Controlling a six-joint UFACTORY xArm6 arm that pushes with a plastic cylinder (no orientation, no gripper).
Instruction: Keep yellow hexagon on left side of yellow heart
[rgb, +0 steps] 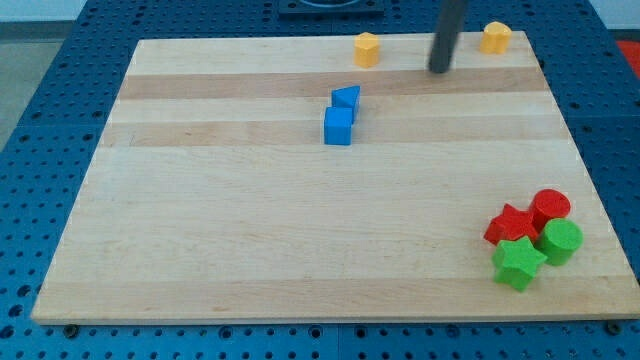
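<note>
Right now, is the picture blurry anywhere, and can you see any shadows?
In the camera view, the rod is a bit soft and smeared, so my tip has no crisp edge, between the two yellow blocks; those two blocks, one on the view's left and one on its right, are clear enough to tell heart from hexagon. Light is even: only faint shadows hug the blue blocks, no glare on the board.

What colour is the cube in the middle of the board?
The cube is blue; the single camera view shows it clearly.
</note>
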